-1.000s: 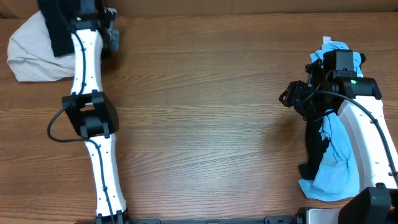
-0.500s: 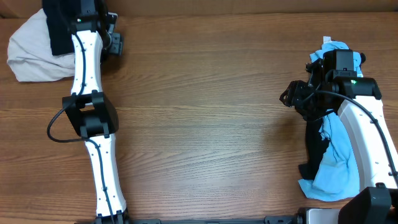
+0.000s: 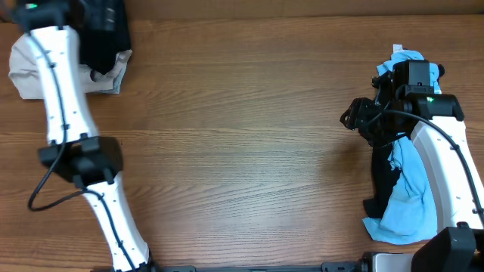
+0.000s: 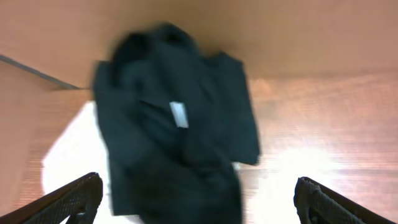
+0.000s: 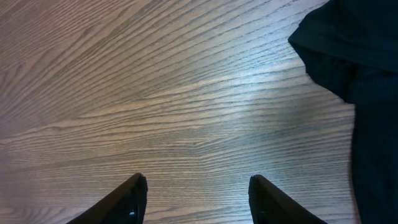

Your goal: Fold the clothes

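Where beige cloth point(image 3: 21, 75) bunches, limp black garment point(image 4: 180, 149) drapes.

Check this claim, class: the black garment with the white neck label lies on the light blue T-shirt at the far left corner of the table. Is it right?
No. The black garment with the white neck label lies on a beige garment, not the light blue T-shirt, at the far left corner of the table; the overhead view shows it.

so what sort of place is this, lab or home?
Probably a robot test bench, not a home: bare wood-grain table, left arm and right arm based at its near edge, black garment and light blue T-shirt heaped at the sides.
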`<state>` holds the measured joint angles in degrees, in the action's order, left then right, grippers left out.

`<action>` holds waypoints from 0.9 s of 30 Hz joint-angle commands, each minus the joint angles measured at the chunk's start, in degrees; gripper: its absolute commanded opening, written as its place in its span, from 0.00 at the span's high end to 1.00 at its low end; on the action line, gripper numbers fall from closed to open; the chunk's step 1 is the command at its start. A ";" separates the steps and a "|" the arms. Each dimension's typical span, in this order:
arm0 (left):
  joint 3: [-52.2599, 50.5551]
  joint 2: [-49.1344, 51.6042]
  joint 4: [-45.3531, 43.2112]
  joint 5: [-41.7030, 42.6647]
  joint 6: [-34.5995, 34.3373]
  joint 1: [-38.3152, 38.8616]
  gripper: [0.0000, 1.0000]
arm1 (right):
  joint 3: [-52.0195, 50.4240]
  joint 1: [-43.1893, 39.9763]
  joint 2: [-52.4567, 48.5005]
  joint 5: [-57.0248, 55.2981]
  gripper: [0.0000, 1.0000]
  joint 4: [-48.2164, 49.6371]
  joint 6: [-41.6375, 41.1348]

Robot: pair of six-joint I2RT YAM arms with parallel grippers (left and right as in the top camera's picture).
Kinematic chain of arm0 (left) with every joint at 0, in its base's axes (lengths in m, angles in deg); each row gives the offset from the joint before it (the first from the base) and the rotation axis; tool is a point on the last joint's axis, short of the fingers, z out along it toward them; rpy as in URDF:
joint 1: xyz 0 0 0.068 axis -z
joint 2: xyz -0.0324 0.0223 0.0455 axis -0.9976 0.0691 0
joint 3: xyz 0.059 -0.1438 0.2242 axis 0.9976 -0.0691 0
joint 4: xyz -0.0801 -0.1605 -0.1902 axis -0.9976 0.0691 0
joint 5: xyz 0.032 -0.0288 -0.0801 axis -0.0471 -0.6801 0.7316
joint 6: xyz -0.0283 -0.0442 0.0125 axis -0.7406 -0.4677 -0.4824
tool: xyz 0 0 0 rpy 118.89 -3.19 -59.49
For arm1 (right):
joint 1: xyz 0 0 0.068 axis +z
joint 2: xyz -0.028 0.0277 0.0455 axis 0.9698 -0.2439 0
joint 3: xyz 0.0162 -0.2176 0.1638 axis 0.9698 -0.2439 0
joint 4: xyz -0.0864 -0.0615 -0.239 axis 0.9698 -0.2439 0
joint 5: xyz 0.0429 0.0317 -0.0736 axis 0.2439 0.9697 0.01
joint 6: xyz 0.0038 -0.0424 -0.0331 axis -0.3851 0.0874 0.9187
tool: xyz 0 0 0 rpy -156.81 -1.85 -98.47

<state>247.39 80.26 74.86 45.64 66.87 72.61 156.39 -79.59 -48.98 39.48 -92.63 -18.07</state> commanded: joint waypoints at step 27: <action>0.37 -22.08 12.24 24.24 -2.75 -4.87 0.00 | 22.64 -0.11 21.14 -5.68 0.00 -21.07 3.17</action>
<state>248.42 56.15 86.66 69.22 64.95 67.58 177.53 -79.59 -32.07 34.85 -112.89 -15.12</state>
